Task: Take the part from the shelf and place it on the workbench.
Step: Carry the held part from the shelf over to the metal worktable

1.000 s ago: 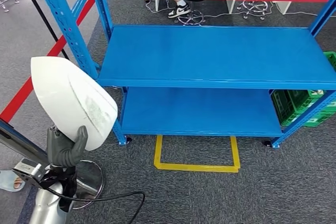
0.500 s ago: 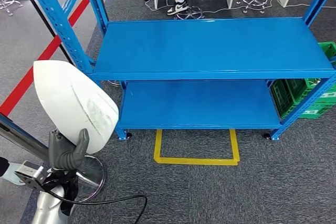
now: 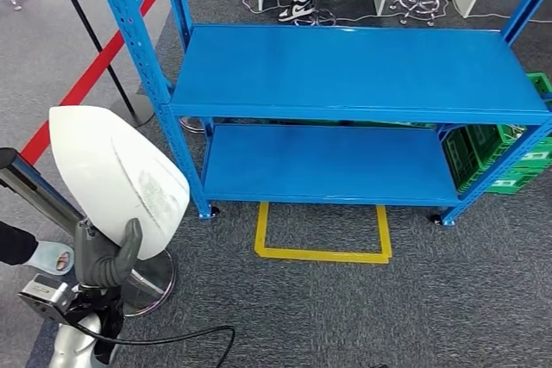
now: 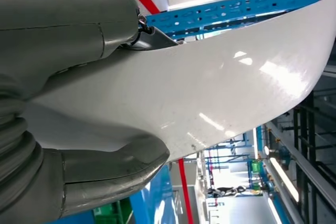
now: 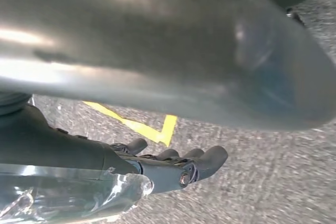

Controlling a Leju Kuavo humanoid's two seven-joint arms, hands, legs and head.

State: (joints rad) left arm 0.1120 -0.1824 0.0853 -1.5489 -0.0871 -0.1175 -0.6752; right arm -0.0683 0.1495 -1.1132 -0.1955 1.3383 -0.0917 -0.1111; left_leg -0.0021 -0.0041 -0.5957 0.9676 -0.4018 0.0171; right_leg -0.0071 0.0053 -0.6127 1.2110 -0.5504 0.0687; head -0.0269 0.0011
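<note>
The part (image 3: 117, 174) is a large white curved shell. My left hand (image 3: 104, 256) grips its lower edge and holds it up at the left, in front of the blue shelf (image 3: 351, 66) and clear of it. Up close, the left wrist view has the part's glossy white surface (image 4: 222, 87) clamped between the grey thumb (image 4: 111, 166) and the fingers above it. My right hand (image 5: 174, 163) hangs over the grey carpet, fingers stretched out with nothing in them. Both shelf boards are bare.
A yellow floor mark (image 3: 322, 252) lies in front of the shelf. Green crates (image 3: 501, 157) sit at its right end. Red barrier tape (image 3: 84, 84) runs along the left. A barrier post (image 3: 147, 277) stands by my left arm. A person's trouser leg shows at the left edge.
The whole picture has shifted, so the camera moved; the shelf now sits a little more to the right. The part stays in my left hand. A dark trouser leg has come in at the left edge.
</note>
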